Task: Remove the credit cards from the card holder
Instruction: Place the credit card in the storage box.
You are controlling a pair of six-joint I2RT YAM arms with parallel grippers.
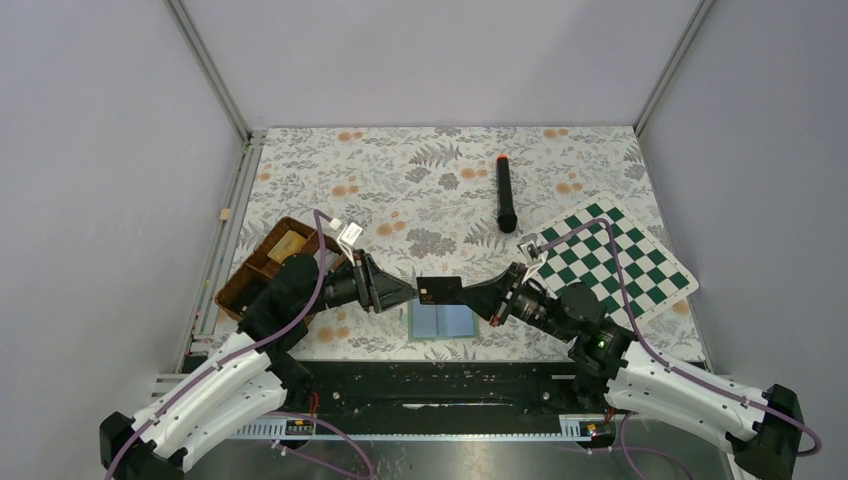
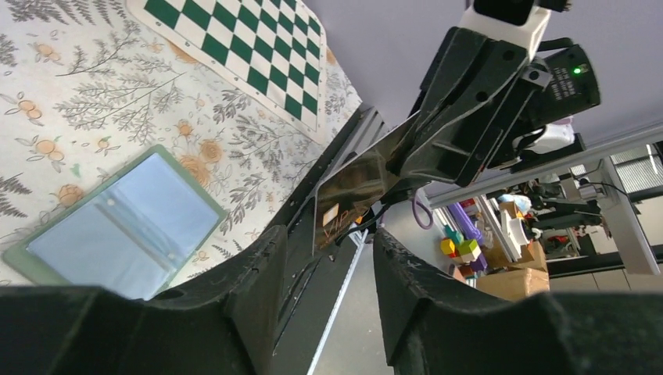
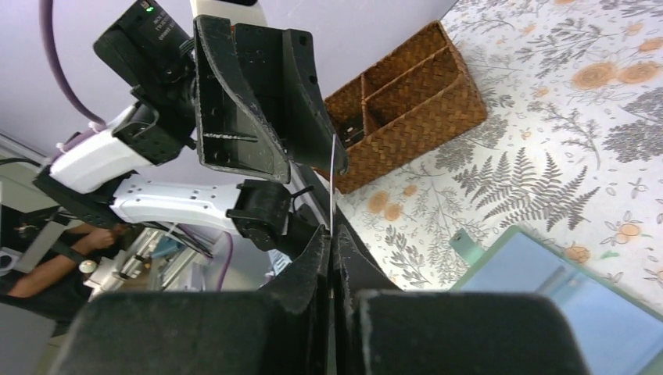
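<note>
Top external: my right gripper (image 1: 468, 294) pinches a credit card (image 1: 438, 290) mid-frame over the opened card holder (image 1: 442, 322), my left gripper (image 1: 408, 293) partly open and closing at its free end, likely for a handover.

I see pale lilac walls (image 1: 400, 60) on three sides, joined by metal corner posts (image 1: 208, 70). The table (image 1: 400, 170) wears a fern-and-flower cloth. Past its near edge, my left wrist camera catches a bright room: a window (image 2: 645, 168) with blinds, a cardboard box (image 2: 508, 281), a grey rail (image 2: 563, 158).
</note>
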